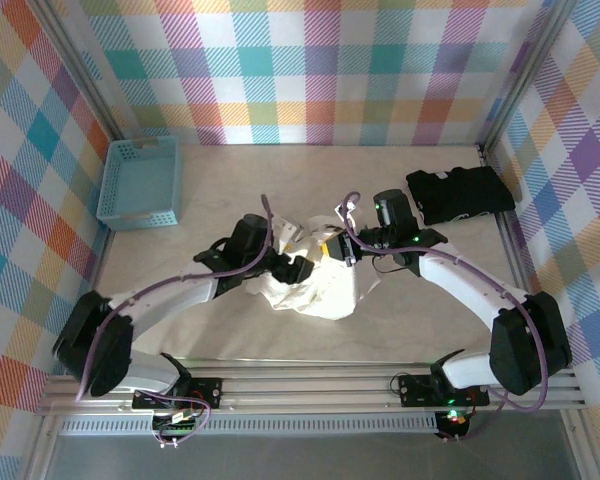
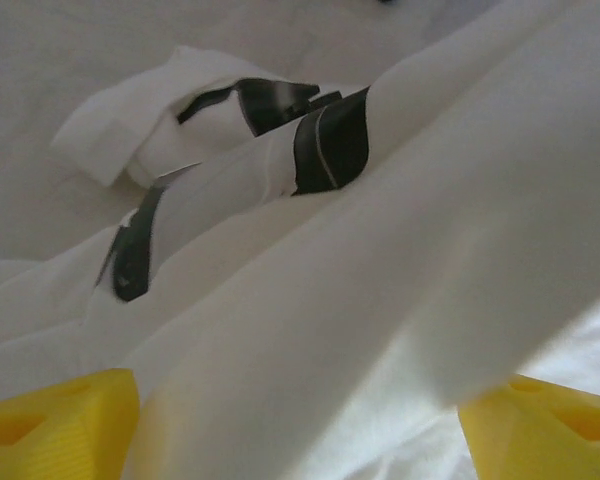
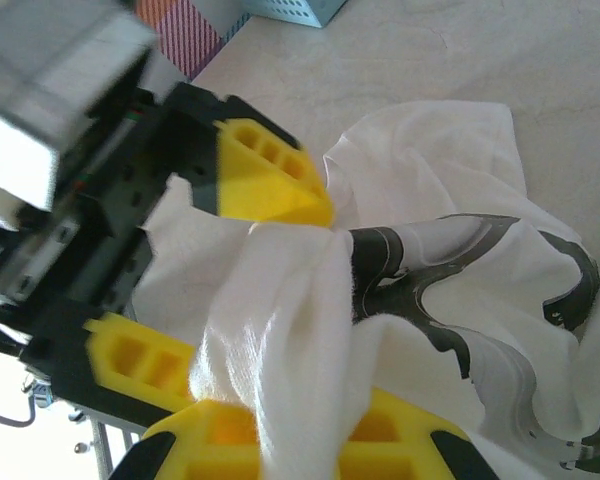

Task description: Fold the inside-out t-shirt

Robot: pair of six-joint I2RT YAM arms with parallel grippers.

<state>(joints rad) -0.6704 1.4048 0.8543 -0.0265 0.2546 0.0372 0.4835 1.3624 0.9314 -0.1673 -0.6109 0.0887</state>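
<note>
Top external view: the inside-out t-shirt [image 1: 320, 295] sits bunched in a heap in the middle of the table [image 1: 230, 200]. The left gripper [image 1: 302, 268] is on its upper left edge and the right gripper [image 1: 338, 248] is just beside it, so both are working the same clump. My worry is that with the cloth this crumpled, any lift would hang it in a twist rather than spread it. I judge the fold barely begun.

Left wrist view: the left gripper [image 2: 300, 430] is spread wide, one yellow tip in each bottom corner. A thick ridge of the t-shirt [image 2: 430, 220] lies across the gap between them, and nothing is pinched. Closing here would likely catch several layers at once. A dark print [image 2: 330, 150] shows on the folds farther off.

Right wrist view: the right gripper [image 3: 300, 445] is pressed together on a rope of the t-shirt [image 3: 290, 300]. The rope rises from its tips and passes between the spread fingers of the left gripper [image 3: 250, 285]. The two grippers are very close, so a careless move could knock them together or drag the cloth out of the one pinch I have.
</note>
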